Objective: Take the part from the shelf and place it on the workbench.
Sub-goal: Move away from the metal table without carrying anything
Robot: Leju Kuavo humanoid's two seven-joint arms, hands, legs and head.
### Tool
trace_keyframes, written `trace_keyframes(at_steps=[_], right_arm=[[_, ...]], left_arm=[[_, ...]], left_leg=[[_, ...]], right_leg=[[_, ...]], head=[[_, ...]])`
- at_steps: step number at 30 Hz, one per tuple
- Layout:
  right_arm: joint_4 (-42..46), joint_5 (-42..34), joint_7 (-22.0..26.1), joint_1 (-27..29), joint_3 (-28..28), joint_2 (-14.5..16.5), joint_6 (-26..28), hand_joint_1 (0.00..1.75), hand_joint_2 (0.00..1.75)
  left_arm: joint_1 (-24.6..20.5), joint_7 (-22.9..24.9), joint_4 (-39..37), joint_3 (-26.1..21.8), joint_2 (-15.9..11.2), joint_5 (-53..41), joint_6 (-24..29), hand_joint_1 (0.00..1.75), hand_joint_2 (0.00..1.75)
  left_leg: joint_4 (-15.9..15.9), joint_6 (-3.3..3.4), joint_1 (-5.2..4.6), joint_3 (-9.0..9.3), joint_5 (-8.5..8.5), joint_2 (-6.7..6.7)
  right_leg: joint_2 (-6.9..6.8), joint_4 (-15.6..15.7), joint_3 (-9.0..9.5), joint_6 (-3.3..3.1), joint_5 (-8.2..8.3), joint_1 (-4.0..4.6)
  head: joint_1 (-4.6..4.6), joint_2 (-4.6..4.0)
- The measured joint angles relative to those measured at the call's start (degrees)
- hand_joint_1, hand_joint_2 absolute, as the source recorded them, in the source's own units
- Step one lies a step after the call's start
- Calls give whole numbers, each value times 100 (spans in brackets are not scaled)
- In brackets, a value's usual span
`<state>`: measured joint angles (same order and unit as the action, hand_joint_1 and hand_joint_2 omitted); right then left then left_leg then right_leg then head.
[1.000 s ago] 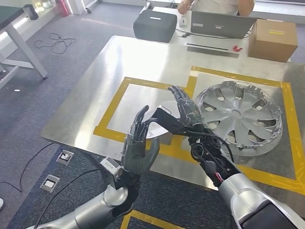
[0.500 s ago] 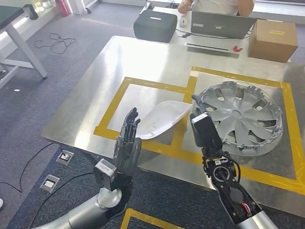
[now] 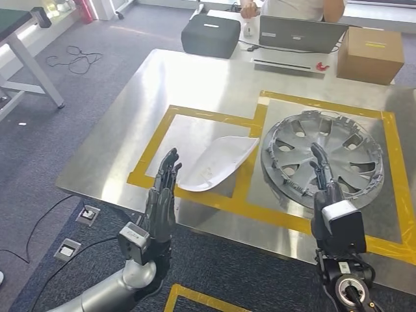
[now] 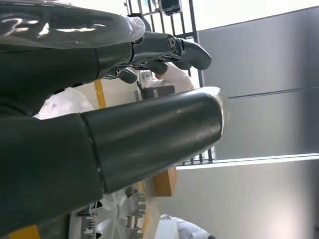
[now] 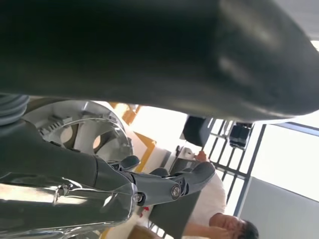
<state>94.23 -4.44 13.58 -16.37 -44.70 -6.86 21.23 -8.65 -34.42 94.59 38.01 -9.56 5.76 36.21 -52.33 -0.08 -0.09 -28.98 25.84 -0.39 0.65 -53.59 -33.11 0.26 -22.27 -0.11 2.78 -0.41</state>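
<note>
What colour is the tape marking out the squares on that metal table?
Yellow. The tape outlines two squares on the steel workbench, clearest in the head view.

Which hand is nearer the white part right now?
Left. The left hand is open beside the white part's near edge; the right hand is over by the hubcap.

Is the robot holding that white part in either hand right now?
No. The white part lies on the table inside the yellow tape, while the left hand and right hand hold nothing.
</note>
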Motion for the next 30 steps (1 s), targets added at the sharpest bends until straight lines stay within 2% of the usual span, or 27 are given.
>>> trace_keyframes(at_steps=[5, 10, 13, 15, 16, 17, 19, 20, 21, 22, 23, 24, 25, 26, 29, 30], right_arm=[[342, -197, 60, 222, 33, -106, -94, 0, 0], [505, -214, 113, 368, 45, -156, -150, 0, 0], [579, -214, 113, 396, 61, -164, -146, 0, 0], [626, -214, 113, 414, 72, -182, -143, 0, 0], [642, -214, 115, 421, 77, -197, -144, 0, 0], [653, -221, 119, 429, 80, -211, -149, 0, 0], [658, -249, 134, 455, 81, -229, -177, 0, 0], [658, -266, 144, 468, 80, -235, -195, 0, 0], [658, -281, 155, 476, 80, -241, -210, 0, 0], [658, -292, 165, 478, 80, -245, -223, 0, 0], [658, -304, 172, 476, 81, -248, -230, 0, 0], [657, -318, 177, 471, 81, -250, -236, 0, 0], [659, -333, 183, 467, 82, -250, -242, 0, 0], [661, -348, 188, 465, 84, -250, -245, 0, 0], [667, -367, 195, 466, 86, -250, -248, 0, 0], [667, -367, 195, 464, 86, -251, -248, 0, 0]], left_arm=[[21, 100, 80, 0, -29, -63, 44, 0, 0], [33, 182, 127, 0, -45, -117, 49, 0, 0], [32, 193, 141, 0, -45, -123, 45, 0, 0], [27, 193, 154, 0, -37, -123, 39, 0, 0], [24, 189, 158, 0, -29, -121, 36, 0, 0], [22, 185, 158, 0, -21, -118, 34, 0, 0], [26, 171, 158, 0, -13, -111, 34, 0, 0], [29, 167, 158, 0, -13, -109, 36, 0, 0], [31, 163, 158, 0, -13, -108, 38, 0, 0], [33, 162, 158, 0, -13, -107, 41, 0, 0], [34, 161, 158, 0, -13, -107, 43, 0, 0], [35, 161, 158, 0, -13, -109, 44, 0, 0], [36, 162, 162, 0, -13, -111, 44, 0, 0], [37, 161, 166, -1, -13, -115, 43, 0, 0], [44, 159, 180, -3, -16, -123, 42, 0, 0], [45, 159, 182, -4, -17, -123, 42, 0, 0]], left_leg=[[-22, 16, -3, -7, 10, -2], [-72, 53, -11, -29, 32, 0], [-86, 103, -20, -39, 14, 1], [-10, 151, 14, -11, -53, 23], [33, 171, 35, 2, -84, 37], [62, 179, 53, 10, -106, 51], [61, 188, 53, -1, -114, 62], [54, 187, 54, -6, -114, 67], [43, 185, 56, -9, -113, 68], [27, 177, 61, -10, -108, 67], [2, 160, 68, -10, -96, 62], [-24, 134, 67, -22, -83, 57], [-54, 100, 64, -46, -76, 49], [-83, 63, 57, -74, -79, 41], [-140, -35, 47, -147, -99, 30], [-211, -63, 53, -186, -29, 31]], right_leg=[[-2, 0, 3, 10, 2, -5], [-1, 0, 6, 52, 6, -12], [1, 16, 16, 105, 36, -23], [-3, -48, -17, 159, -38, -28], [-7, -223, -89, 182, -177, -30], [-11, -547, -218, 204, -385, -36], [-17, -1428, -544, 245, -807, -54], [-20, -1739, -648, 265, -901, -66], [-23, -1819, -646, 281, -872, -79], [-27, -1630, -520, 291, -729, -96], [-31, -1219, -290, 297, -518, -113], [-29, -769, -32, 299, -384, -122], [-20, -402, 174, 288, -293, -117], [-11, -175, 295, 271, -272, -109], [2, -101, 290, 177, -274, -98], [-1, -95, 268, 132, -251, -104]], head=[[1, 0], [1, 0], [1, 0], [-2, 0], [-12, 0], [-25, 0], [-45, 0], [-47, 0], [-47, 0], [-47, 0], [-48, 1], [-52, 1], [-56, 2], [-58, 1], [-46, 0], [-40, 0]])
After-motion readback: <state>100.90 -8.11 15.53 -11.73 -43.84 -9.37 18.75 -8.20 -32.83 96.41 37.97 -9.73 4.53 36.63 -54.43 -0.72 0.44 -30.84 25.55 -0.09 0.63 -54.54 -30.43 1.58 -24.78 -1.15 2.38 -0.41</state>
